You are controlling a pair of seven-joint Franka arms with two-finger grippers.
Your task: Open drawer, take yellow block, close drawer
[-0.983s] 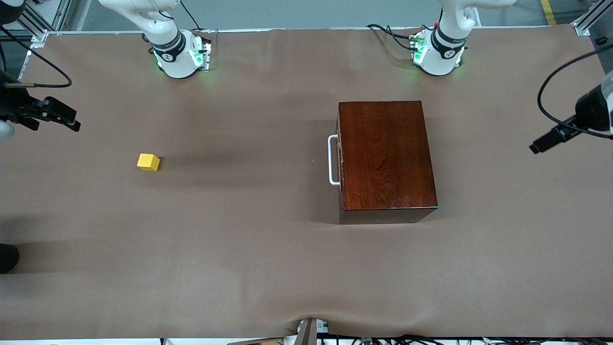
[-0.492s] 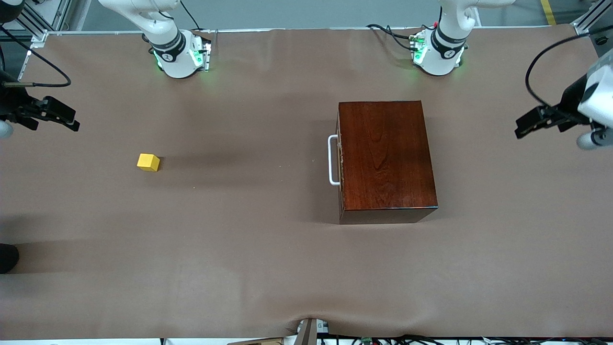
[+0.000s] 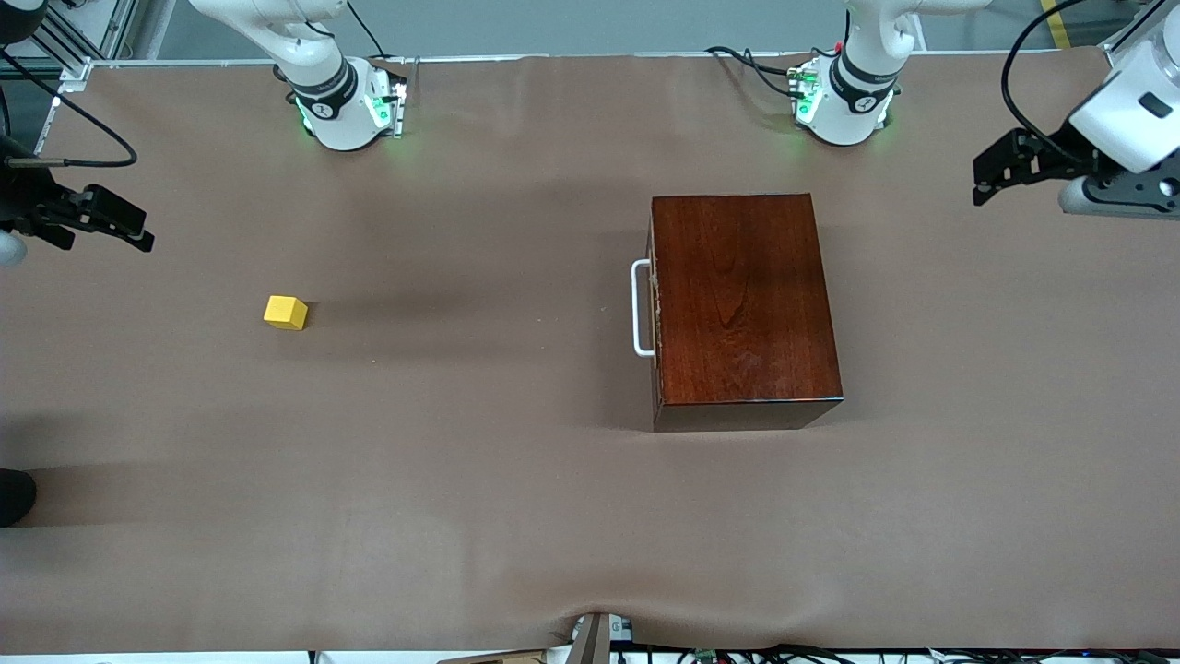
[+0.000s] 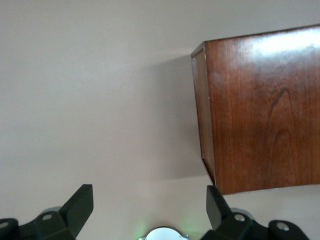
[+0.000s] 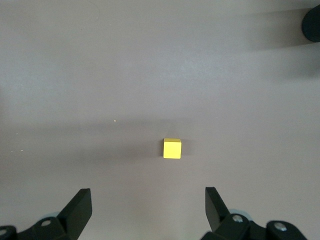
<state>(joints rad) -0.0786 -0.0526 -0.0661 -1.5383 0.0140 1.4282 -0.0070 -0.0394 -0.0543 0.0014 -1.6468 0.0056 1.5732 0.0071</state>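
**Drawer shut, block out on the counter**

The box (image 3: 745,300) lies with its long axis running toward the front camera. The drawer (image 3: 653,314) is closed, its handle (image 3: 639,308) facing the right arm's end, so its inside is hidden. The block (image 3: 285,313) sits alone on bare counter (image 3: 479,516) near the right arm's end. Right claw (image 3: 138,238), wide and empty, hangs over that counter edge, partly cut off. Left claw (image 3: 985,184), wide and empty, hangs over the left arm's end
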